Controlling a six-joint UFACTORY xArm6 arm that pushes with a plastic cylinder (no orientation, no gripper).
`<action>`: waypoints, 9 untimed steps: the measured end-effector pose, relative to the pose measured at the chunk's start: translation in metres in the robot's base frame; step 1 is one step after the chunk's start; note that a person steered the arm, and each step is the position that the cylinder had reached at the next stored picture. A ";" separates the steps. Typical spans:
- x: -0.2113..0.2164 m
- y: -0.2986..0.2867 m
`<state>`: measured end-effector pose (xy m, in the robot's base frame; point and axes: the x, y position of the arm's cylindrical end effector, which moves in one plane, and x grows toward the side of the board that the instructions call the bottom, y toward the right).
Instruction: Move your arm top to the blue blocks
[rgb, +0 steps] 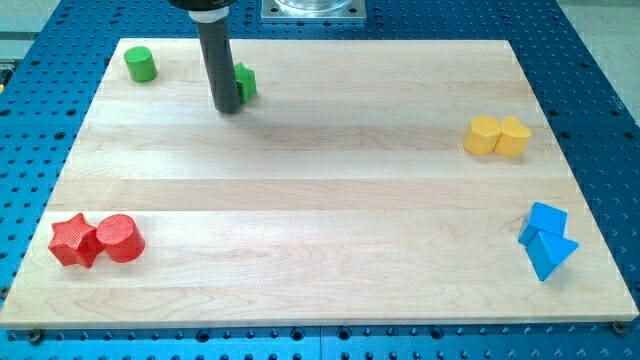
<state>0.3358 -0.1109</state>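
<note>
My rod hangs straight down from the view's top edge, dark and upright, its upper part cut off by the frame. My tip (228, 108) seems to rest on the surface, though contact is hard to confirm.

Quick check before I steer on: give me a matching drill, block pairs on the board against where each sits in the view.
Column 1:
1. blue blocks
2. yellow blocks
3. red blocks
4. green cylinder

Column 2:
A. top left corner
B. bottom left
C. bottom right edge
D. right side, upper half

Pairs: 1-C, 2-D, 3-B, 4-A. My tip sits beside another green block, far from the blue ones.
</note>
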 end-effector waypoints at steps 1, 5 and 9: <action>0.012 0.040; -0.026 0.069; 0.140 0.370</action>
<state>0.4756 0.2588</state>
